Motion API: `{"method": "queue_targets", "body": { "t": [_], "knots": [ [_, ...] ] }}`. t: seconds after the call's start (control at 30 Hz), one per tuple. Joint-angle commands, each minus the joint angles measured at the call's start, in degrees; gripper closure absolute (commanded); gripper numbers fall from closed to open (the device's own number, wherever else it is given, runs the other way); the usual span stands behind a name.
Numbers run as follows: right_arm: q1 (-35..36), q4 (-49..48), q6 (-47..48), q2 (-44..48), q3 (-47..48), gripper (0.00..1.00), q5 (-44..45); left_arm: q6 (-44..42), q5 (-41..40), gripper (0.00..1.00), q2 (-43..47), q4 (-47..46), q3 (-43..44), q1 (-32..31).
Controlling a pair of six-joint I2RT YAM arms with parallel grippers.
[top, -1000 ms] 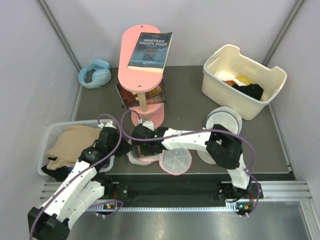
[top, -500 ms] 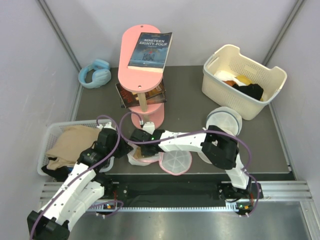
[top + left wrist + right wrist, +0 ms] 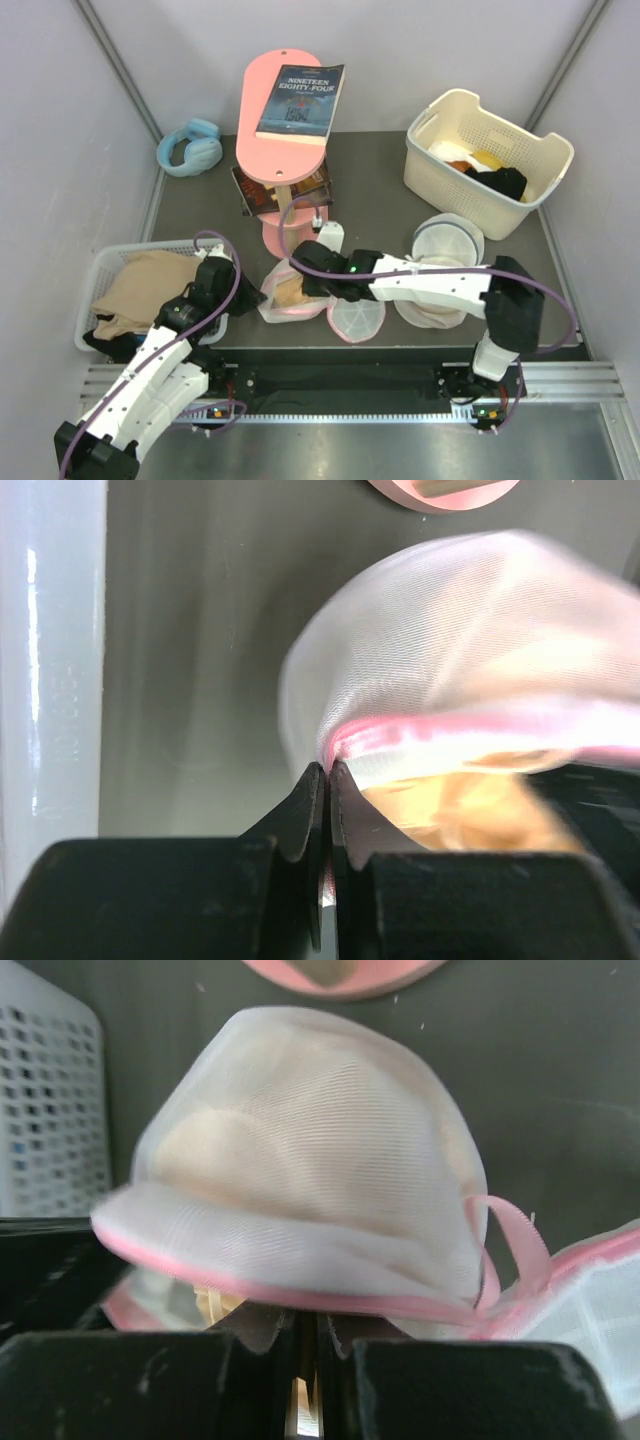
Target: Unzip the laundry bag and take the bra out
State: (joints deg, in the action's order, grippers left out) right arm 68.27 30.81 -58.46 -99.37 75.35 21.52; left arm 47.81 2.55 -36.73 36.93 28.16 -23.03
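The laundry bag (image 3: pixel 285 308), white mesh with pink trim, lies near the table's front edge with its round lid flap (image 3: pixel 355 320) folded open to the right. The beige bra (image 3: pixel 288 292) shows inside the opening. My left gripper (image 3: pixel 250 295) is shut on the bag's pink rim at its left side; in the left wrist view the jaws (image 3: pixel 328 770) pinch the trim, with the bra (image 3: pixel 470 800) just beyond. My right gripper (image 3: pixel 303 280) reaches in from the right. Its jaws (image 3: pixel 308 1332) are shut under the bag's rim (image 3: pixel 300 1295), a sliver of beige fabric between them.
A pink two-tier stand (image 3: pixel 290 230) with a book (image 3: pixel 300 100) rises just behind the bag. A white basket (image 3: pixel 95 275) of clothes sits at left, a cream basket (image 3: pixel 490 160) at back right, blue headphones (image 3: pixel 190 148) at back left. Another white mesh bag (image 3: pixel 447 240) lies right.
My right gripper has closed at the bag's opening, and the right arm's elbow has swung out to the right. More beige fabric shows. The left gripper has held its grip.
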Motion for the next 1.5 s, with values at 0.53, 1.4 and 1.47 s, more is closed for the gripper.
{"method": "queue_targets", "body": {
  "t": [0.53,1.4,1.47],
  "knots": [
    [-1.39,-12.18,0.8,-3.19,1.81,1.0,-14.57,-2.64,2.2,1.0,-3.61,-3.7,5.15,-0.09],
    [-10.26,-16.74,-5.09,13.68,-12.95,1.0,-21.78,-4.39,1.14,1.0,-0.89,-2.56,2.69,-0.09],
    [-10.26,-17.7,-5.35,12.37,-12.08,1.0,-21.69,-4.66,2.11,1.0,-0.8,-3.0,3.04,-0.09]
  ]
}}
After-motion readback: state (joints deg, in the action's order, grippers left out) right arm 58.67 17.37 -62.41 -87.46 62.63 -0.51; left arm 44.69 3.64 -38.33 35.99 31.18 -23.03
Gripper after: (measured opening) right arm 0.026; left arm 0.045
